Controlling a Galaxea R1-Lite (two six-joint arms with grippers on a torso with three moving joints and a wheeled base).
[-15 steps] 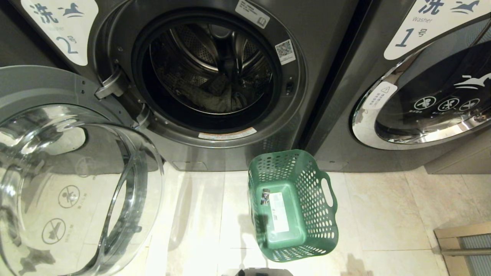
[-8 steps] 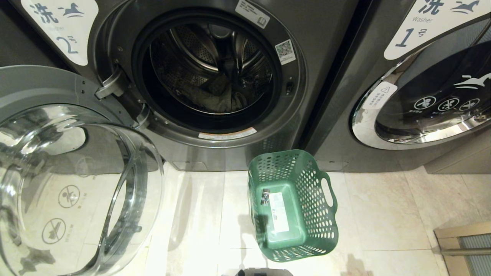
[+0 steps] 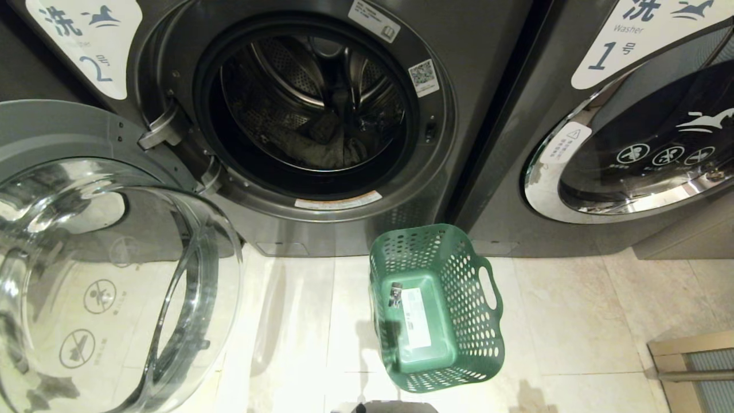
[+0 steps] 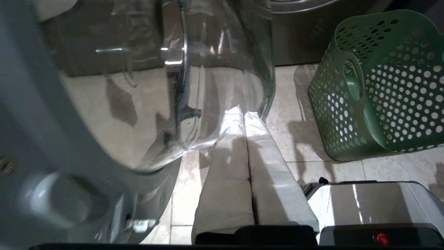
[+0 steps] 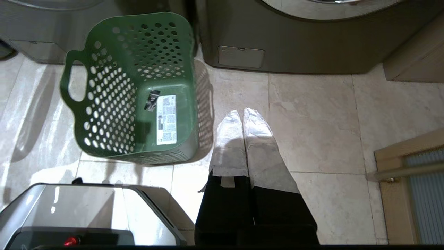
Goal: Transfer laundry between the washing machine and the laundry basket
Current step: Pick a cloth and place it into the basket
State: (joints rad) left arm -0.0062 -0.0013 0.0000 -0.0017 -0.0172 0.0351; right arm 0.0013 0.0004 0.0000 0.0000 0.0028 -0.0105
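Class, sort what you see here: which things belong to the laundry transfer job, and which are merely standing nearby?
Part of the job:
- laundry, lying in the drum
- washing machine tagged 2, door swung open
- laundry basket, empty, on the floor tiles
- left gripper and right gripper, both shut, hanging low

Just nearby:
- washer tagged 1, door closed
- wooden cabinet

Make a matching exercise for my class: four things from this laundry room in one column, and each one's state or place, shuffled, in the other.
Things
1. laundry basket
2. washing machine 2's door
3. laundry
4. washing machine 1's door

States
A. shut
B. lying inside the drum
C. swung wide open
D. on the tiled floor, holding no clothes

Pairs: 1-D, 2-C, 3-B, 4-A
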